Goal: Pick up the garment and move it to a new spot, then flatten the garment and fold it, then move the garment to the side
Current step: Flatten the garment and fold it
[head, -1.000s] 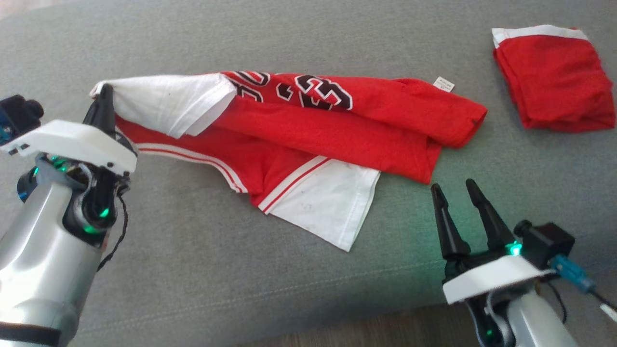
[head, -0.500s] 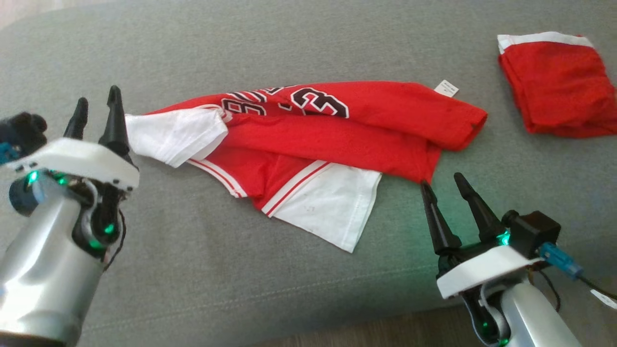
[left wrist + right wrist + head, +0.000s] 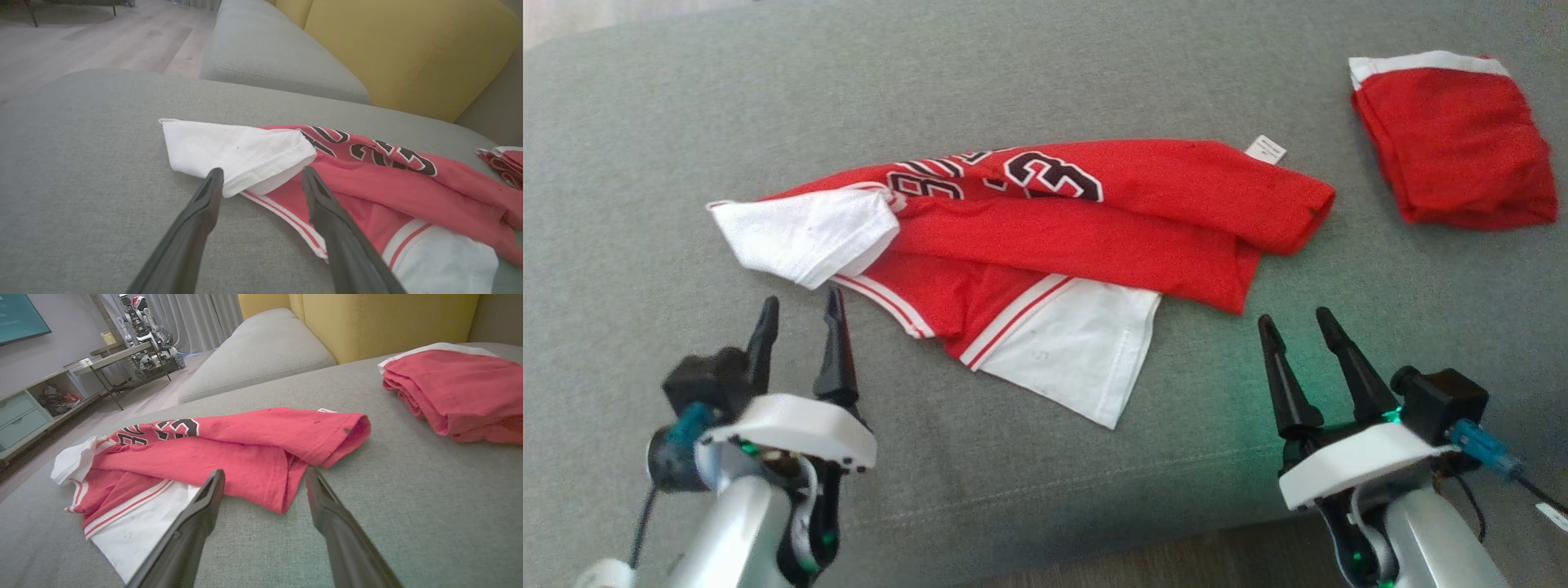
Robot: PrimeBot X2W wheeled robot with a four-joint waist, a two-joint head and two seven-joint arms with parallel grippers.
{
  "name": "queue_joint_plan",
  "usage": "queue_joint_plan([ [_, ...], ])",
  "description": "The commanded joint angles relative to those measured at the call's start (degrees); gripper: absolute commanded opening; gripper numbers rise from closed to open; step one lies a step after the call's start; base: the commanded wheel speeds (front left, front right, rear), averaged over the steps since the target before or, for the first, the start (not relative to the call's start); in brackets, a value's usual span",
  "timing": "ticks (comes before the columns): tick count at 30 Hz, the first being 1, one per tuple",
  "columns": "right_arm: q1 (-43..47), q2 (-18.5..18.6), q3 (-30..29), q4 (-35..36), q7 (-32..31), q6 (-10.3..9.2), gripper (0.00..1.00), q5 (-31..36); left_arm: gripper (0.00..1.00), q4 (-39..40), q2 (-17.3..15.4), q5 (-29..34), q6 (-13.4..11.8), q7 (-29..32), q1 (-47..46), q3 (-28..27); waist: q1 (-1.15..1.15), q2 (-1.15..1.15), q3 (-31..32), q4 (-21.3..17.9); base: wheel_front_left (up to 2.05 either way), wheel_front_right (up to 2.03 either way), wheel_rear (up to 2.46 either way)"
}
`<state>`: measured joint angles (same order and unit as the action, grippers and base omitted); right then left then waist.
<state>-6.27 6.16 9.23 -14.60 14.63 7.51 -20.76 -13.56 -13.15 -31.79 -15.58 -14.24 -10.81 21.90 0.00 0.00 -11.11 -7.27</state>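
The garment (image 3: 1078,220) is a red jersey with white sleeves and black-and-white lettering, lying crumpled across the grey sofa cushion (image 3: 1013,73). One white sleeve (image 3: 800,233) points left, another (image 3: 1078,351) lies toward the front. My left gripper (image 3: 799,309) stands open just in front of the left sleeve, holding nothing; the left wrist view has the sleeve (image 3: 233,151) past the fingertips (image 3: 214,175). At the front right my right gripper (image 3: 1294,318) is open and empty, short of the garment's red edge (image 3: 269,490).
A folded red garment (image 3: 1454,139) with a white band lies at the back right of the cushion. Yellow backrest cushions (image 3: 408,53) rise behind the seat. The sofa's front edge (image 3: 1054,523) runs on my side of both grippers, with wooden floor below.
My left gripper has let go of the white sleeve, opened, and drawn back toward the front. The sleeve has dropped onto the cushion. The right gripper has stayed put.
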Motion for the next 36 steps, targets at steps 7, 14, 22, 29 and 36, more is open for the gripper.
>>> queue_joint_plan([
  [7, -3.2, 0.4, 0.1, -3.6, 0.4, -0.02, 1.0, -2.5, 1.0, 3.2, 3.7, 10.1, 1.8, -0.7, 1.8, -4.2, 0.0, 0.0, 1.4, 2.5, 0.0, 0.0, 0.0],
  [14, -10.4, 1.8, 1.6, -15.1, 0.4, -0.02, 1.0, -9.2, 1.0, 4.1, 7.7, 15.3, 3.8, -0.7, 4.4, -3.8, 0.0, 0.0, 2.1, 5.5, 0.0, 0.0, 0.0],
  [22, -17.7, 3.7, 8.2, -30.1, -2.6, -0.02, 1.0, -16.7, 1.0, 3.9, 9.5, 17.4, 5.1, -0.8, 5.6, -3.8, 0.0, 0.0, 2.0, 9.0, 0.0, 0.0, 0.0],
  [29, -22.2, 4.3, 12.4, -36.3, -3.6, -0.02, 0.0, -19.4, 1.0, 4.3, 10.0, 18.2, 5.4, -0.8, 5.8, -5.4, 0.0, 0.0, 1.0, 8.5, 0.0, 0.0, 0.0],
  [36, -22.6, 5.1, 17.1, -35.8, -2.9, -0.02, 0.0, -21.3, 1.0, 4.2, 10.2, 18.5, 5.9, -0.8, 5.5, -6.0, 0.0, 0.0, 0.8, 6.9, 0.0, 0.0, 0.0],
])
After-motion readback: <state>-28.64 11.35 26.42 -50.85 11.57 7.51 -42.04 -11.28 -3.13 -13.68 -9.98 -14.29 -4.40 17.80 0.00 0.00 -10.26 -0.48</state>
